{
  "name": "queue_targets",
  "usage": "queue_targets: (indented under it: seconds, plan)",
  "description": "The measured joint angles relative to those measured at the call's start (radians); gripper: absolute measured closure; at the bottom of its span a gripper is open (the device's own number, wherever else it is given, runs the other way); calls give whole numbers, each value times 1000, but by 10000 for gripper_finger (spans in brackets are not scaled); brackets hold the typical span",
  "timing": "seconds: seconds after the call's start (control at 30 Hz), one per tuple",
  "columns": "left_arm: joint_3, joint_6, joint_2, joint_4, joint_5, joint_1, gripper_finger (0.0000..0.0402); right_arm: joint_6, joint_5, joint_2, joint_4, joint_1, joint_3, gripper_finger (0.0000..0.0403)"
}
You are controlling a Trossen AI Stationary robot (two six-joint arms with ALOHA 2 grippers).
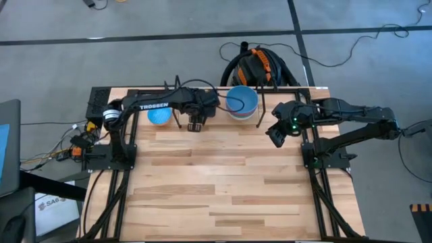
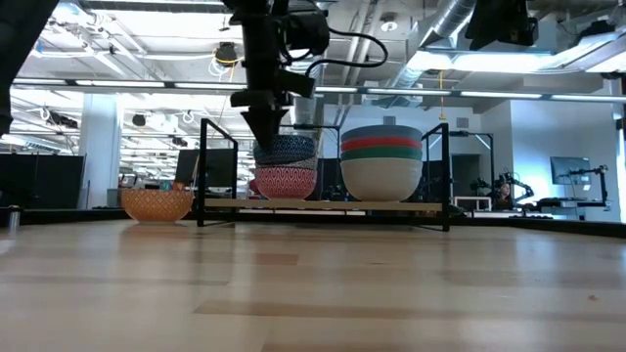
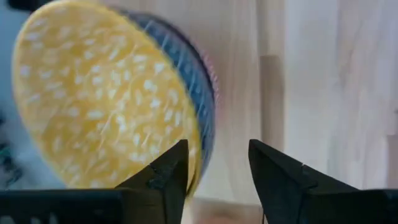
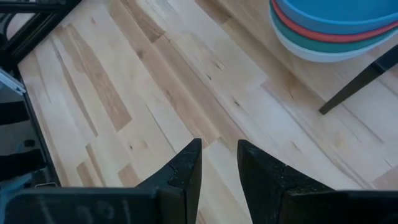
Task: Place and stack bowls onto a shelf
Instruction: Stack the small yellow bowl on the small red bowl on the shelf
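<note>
The left gripper's (image 3: 214, 171) two dark fingers stand a little apart on either side of the rim of a small round bowl with a yellow white-flecked inside (image 3: 102, 93). That bowl is nested in a blue-and-white patterned bowl (image 2: 286, 149), which sits in turn on a red-and-white patterned bowl (image 2: 285, 182). The three form the left stack on the low black thin-rod shelf (image 2: 323, 204), which stands along the far edge of the light wooden table (image 1: 216, 182). From above, the left gripper (image 1: 196, 123) is over the shelf's left part, and the white word TROSSEN can be read on the left arm's (image 1: 156, 105) dark forearm.

At the shelf's right end is a second stack: a large white bowl (image 2: 381, 179) at the bottom, then a green one (image 2: 382, 153), a red one (image 2: 382, 142) and a light blue bowl (image 2: 381, 130) on top. A small blue bowl (image 1: 159, 116) rests on the table near the far left corner, just outside the shelf's left end.

The right gripper (image 4: 219, 163) holds its fingers narrowly apart and empty above bare wood. In the high view the right gripper (image 1: 276, 135) hangs near the far right corner, just in front of the shelf's right post and apart from the bowls.
</note>
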Motion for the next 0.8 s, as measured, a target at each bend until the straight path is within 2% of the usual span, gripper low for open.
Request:
queue_targets:
  seconds: [0.1, 0.2, 0.37, 0.57, 0.8]
  plan:
    - [0, -45, -10, -6, -112, -21, 250, -2, 0, 0, 0, 0, 0, 274]
    - [0, -97, -27, -3, -159, -31, 257, -5, 0, 0, 0, 0, 0, 274]
    - [1, -175, -57, -6, -142, -45, 287, -8, 1, 0, -2, 0, 0, 274]
    - [2, -250, -60, -6, -25, -50, 345, -7, 1, 0, -2, 0, 0, 274]
    - [1, -248, 12, 20, -30, -41, 386, -4, 1, 0, -1, 0, 0, 274]
